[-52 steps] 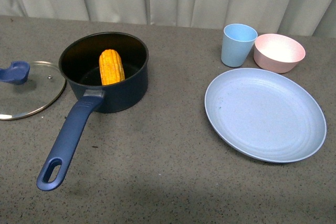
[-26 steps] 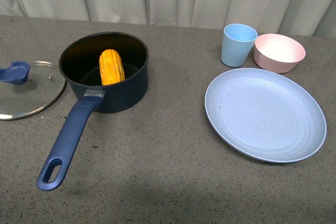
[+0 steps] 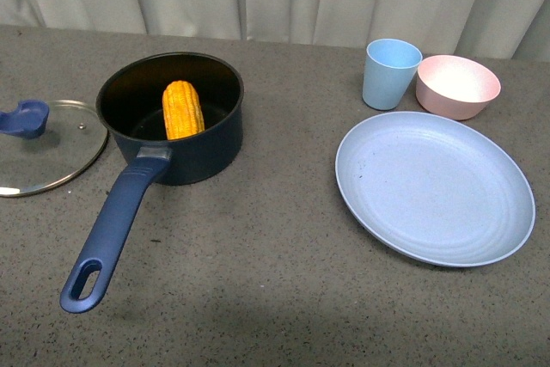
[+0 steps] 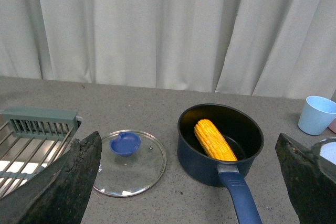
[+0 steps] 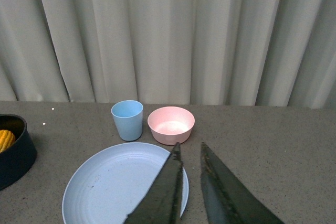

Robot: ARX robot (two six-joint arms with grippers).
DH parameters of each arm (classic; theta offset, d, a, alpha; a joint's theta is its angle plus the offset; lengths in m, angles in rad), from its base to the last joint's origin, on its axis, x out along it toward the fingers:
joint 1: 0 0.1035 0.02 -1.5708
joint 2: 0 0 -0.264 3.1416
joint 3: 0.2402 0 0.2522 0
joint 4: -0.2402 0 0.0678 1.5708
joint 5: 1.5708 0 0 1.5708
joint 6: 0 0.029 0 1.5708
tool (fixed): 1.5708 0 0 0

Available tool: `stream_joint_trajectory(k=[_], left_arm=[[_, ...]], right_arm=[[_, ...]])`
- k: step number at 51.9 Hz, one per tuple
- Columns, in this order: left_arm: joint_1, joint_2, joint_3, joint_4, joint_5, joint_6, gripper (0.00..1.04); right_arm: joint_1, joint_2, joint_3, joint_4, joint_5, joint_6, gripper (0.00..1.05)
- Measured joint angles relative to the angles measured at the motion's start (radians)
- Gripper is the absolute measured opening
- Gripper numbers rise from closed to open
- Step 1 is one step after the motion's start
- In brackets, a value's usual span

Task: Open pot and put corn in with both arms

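Yellow corn lies in the pot, away from both tools

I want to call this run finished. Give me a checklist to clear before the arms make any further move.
1. Lid off the pot: ok, it lies flat on the table beside the pot.
2. Corn inside the pot: ok, leaning on the inner wall.
3. Left claw empty: ok, wide open.
4. Right claw empty: ok, nearly closed on nothing.
5. Plate, cup and bowl undisturbed: ok.
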Motion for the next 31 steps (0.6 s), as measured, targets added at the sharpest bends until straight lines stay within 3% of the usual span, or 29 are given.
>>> stream_joint_trajectory(k=[6, 14, 21, 24, 31], left_arm=[[0.0, 0.0, 0.0, 0.0, 0.0, 0.0, 0.98], [0.0, 0.0, 0.0, 0.0, 0.0, 0.0, 0.98], [0.0, 0.0, 0.0, 0.0, 0.0, 0.0, 0.98], [0.0, 0.0, 0.0, 0.0, 0.0, 0.0, 0.98], [0.0, 0.0, 0.0, 0.0, 0.0, 0.0, 0.98]], right_arm=[[0.0, -0.001, 0.0, 0.0, 0.0, 0.0, 0.32], [0.0, -0.001, 0.0, 0.0, 0.0, 0.0, 0.69], [0.0, -0.001, 0.0, 0.0, 0.0, 0.0, 0.92], [0.0, -0.001, 0.0, 0.0, 0.0, 0.001, 0.97], [0.0, -0.001, 0.0, 0.0, 0.0, 0.001, 0.95]])
